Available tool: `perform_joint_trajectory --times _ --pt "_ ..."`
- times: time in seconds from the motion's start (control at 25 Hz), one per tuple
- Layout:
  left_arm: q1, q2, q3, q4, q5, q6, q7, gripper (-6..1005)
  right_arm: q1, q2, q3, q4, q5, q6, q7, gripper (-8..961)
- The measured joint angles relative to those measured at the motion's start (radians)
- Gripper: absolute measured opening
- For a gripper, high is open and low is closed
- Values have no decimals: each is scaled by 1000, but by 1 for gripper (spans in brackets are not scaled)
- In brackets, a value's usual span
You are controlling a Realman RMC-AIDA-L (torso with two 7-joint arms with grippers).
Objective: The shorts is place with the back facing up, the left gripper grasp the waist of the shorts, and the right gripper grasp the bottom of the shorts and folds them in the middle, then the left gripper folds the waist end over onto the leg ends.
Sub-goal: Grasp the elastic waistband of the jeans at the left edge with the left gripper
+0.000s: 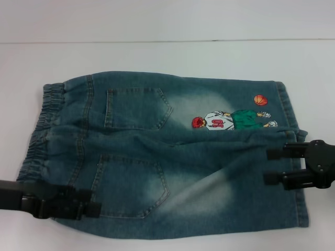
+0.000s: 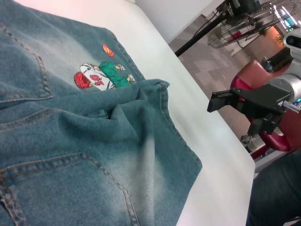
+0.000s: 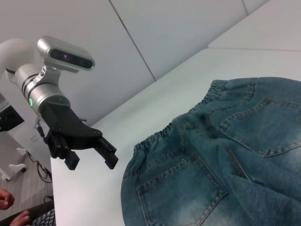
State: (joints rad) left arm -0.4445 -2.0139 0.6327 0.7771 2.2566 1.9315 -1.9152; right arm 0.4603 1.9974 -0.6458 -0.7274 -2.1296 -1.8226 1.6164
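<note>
The denim shorts (image 1: pixel 157 151) lie flat on the white table, back pockets up. The elastic waist (image 1: pixel 39 130) is at the left and the leg ends (image 1: pixel 293 130) at the right. A cartoon basketball-player print (image 1: pixel 230 120) marks the far leg. My left gripper (image 1: pixel 89 203) is open at the near left corner of the shorts by the waist. The right wrist view shows it (image 3: pixel 91 157) hovering just beside the fabric (image 3: pixel 225 165). My right gripper (image 1: pixel 272 166) is open at the near leg's hem. In the left wrist view it (image 2: pixel 230 117) hangs apart from the cloth (image 2: pixel 94 141).
The white table (image 1: pixel 157 57) extends behind the shorts to a wall. Its right edge (image 2: pixel 221 141) drops off to a floor with a red chair (image 2: pixel 263 75). A person's hand (image 3: pixel 7 200) shows off the table beyond the left arm.
</note>
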Motion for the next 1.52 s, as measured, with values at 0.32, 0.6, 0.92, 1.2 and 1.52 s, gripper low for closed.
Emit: perform_joint_trajectory --times 0.32,0.6,0.92,1.2,1.52 --pt "0 3 -6 4 -2 0 -4 844 1 1 0 0 0 5 -1 884" --pt "-4 34 -67 61 33 0 -90 843 2 4 0 0 0 7 -2 885" --pt "-60 87 -187 132 265 -55 -307 843 6 6 0 0 -2 9 -4 882" --pt "-109 91 -185 91 387 -167 -460 843 9 9 0 0 -11 11 -4 884" --pt "-129 93 -184 41 426 -253 -505 842 17 9 -3 0 -20 23 -5 883"
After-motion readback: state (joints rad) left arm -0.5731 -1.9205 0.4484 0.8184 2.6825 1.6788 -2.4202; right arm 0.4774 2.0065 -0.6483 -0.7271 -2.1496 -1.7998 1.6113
